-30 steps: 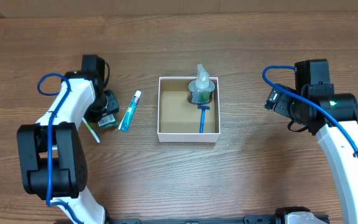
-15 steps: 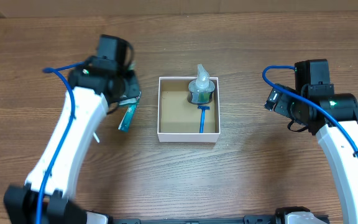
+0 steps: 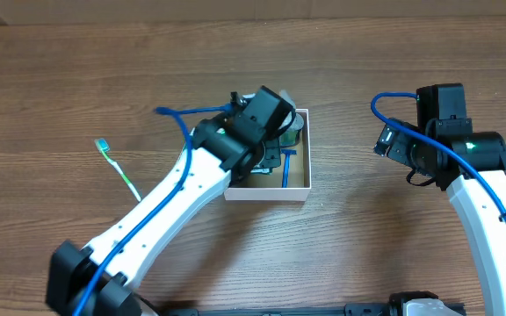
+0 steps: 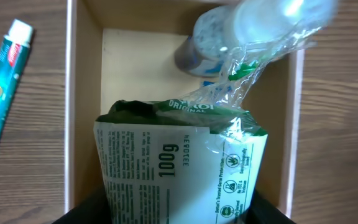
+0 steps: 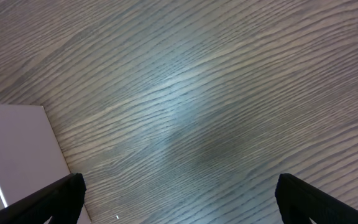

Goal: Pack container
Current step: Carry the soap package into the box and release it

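Observation:
The container (image 3: 266, 195), a square white box with a brown inside, sits mid-table. It holds a bottle in a clear bag (image 3: 295, 123) at its far right and a blue razor (image 3: 285, 167). My left gripper (image 3: 266, 149) is above the box, shut on a green and white soap pouch (image 4: 179, 168) that hangs over the box's inside (image 4: 135, 68). The bagged bottle (image 4: 229, 37) lies just beyond the pouch. My right gripper (image 3: 392, 142) is open and empty over bare wood, right of the box. In the right wrist view the gripper (image 5: 179, 208) has the box's corner (image 5: 11, 143) at its left.
A teal toothpaste tube (image 4: 2, 84) lies on the table left of the box; the left arm hides it in the overhead view. A green toothbrush (image 3: 117, 171) lies at the far left of the wooden table.
My left arm has swung right from the left side of the table, carrying the pouch over the box. The toothbrush is now uncovered. The right arm has not moved.

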Robot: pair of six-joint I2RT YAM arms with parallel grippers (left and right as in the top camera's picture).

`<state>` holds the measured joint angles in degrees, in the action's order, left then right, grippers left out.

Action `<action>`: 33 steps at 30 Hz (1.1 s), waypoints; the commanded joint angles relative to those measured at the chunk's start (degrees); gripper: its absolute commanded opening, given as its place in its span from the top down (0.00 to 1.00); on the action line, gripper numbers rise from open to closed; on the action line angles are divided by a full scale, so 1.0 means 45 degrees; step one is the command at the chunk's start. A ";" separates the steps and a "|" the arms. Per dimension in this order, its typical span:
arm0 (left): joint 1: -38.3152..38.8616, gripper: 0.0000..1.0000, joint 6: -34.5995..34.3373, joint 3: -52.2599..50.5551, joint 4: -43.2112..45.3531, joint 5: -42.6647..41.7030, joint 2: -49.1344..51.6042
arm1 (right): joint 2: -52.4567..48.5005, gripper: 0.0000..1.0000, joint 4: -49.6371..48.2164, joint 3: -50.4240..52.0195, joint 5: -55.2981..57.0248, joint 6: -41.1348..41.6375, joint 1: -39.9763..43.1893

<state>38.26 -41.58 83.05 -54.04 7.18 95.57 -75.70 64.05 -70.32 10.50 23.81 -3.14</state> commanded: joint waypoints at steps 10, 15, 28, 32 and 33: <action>-0.0019 0.56 -0.0874 0.0219 -0.0019 0.1569 0.1919 | 0.0102 0.00 -0.0063 -0.0306 0.0087 0.0049 0.0024; -0.0024 0.54 -0.0865 0.0214 -0.0068 0.1846 0.2487 | 0.0102 0.00 -0.0063 -0.0306 0.0087 0.0049 0.0024; -0.0185 0.04 0.0753 0.2545 -0.2399 0.1885 0.2419 | 0.0102 0.00 -0.0063 -0.0306 0.0087 0.0049 0.0024; -0.0457 0.00 0.2171 0.4784 -0.4425 0.1885 0.2074 | 0.0102 0.00 -0.0063 -0.0306 0.0087 0.0049 0.0024; -0.0583 0.00 0.2618 0.5197 -0.4843 0.1894 0.1962 | 0.0102 0.00 -0.0063 -0.0306 0.0087 0.0049 0.0024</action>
<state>37.39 -37.52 99.33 -72.03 14.41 106.87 -75.70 64.03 -70.32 10.50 23.81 -3.14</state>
